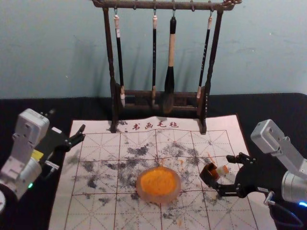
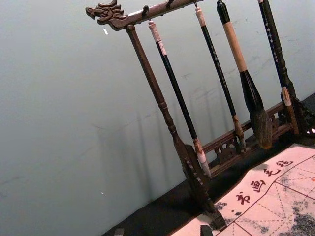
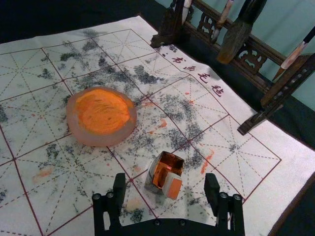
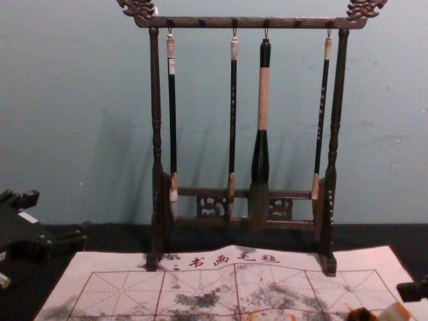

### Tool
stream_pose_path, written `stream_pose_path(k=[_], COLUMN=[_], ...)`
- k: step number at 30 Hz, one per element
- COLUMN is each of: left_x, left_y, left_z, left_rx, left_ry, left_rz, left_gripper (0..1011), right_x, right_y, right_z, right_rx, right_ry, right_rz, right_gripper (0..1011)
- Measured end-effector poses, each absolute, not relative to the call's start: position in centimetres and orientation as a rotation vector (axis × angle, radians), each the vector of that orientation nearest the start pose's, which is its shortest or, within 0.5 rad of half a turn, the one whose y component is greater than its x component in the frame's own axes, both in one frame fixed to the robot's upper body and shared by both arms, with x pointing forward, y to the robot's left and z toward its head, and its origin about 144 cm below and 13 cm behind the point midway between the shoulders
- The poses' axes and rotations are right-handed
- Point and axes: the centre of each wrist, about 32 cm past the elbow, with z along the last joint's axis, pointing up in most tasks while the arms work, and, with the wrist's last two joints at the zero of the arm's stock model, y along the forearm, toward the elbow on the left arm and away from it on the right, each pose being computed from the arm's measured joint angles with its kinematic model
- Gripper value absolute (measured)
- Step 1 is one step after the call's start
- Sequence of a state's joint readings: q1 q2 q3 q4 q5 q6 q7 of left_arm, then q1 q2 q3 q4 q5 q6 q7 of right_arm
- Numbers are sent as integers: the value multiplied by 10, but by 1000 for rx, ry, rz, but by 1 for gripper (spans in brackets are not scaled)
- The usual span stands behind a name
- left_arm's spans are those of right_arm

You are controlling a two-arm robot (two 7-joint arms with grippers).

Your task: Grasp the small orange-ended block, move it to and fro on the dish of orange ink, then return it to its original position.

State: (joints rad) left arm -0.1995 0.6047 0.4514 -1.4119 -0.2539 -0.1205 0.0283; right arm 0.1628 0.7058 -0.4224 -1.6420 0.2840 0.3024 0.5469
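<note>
The right gripper, just opened, backs away at the dish's three o'clock in the head view, its jaws spread on either side of the small orange-ended block, which leans at the open small box on the gridded calligraphy mat. The step in hand looks to be the release and withdrawal, with the block put back after inking. To do it well, keep the jaws wide on either side of the block and draw away gently; the box sits close enough to be knocked or dragged too. Back away clear of the block and box; the inking in the dish of orange ink and the return are already done. The left gripper is parked at the dish's ten o'clock, jaws apart. Whether the block's far end sits inside the box or merely against it, I cannot tell. The chest view's lower edge cuts off both block and box, and how deep the ink lies is hard to judge.
</note>
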Motion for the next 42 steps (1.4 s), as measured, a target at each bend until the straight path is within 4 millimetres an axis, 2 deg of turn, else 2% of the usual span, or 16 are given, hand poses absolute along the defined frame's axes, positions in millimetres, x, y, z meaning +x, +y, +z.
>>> stream_pose_path(k=[2, 6, 16, 23, 32, 42], left_x=[489, 489, 489, 489, 489, 489], left_y=[310, 310, 310, 310, 310, 310], left_z=[1140, 1140, 1140, 1140, 1140, 1140], left_rx=[304, 304, 304, 304, 305, 304], left_ry=[-285, -285, -285, -285, -285, -285], left_rz=[1248, 1248, 1248, 1248, 1248, 1248], left_gripper=[1001, 1001, 1001, 1001, 1001, 1001], right_x=[475, 474, 466, 458, 448, 447], right_y=[-306, -304, -304, -302, -299, -297], right_z=[1193, 1195, 1197, 1180, 1150, 1141], right_rx=[-567, -547, -351, -373, -441, -449], right_ry=[3, -13, -86, -186, -239, -229], right_rz=[-692, -732, -966, -1147, -1265, -1306], right_gripper=[1002, 1000, 1000, 1000, 1000, 1000])
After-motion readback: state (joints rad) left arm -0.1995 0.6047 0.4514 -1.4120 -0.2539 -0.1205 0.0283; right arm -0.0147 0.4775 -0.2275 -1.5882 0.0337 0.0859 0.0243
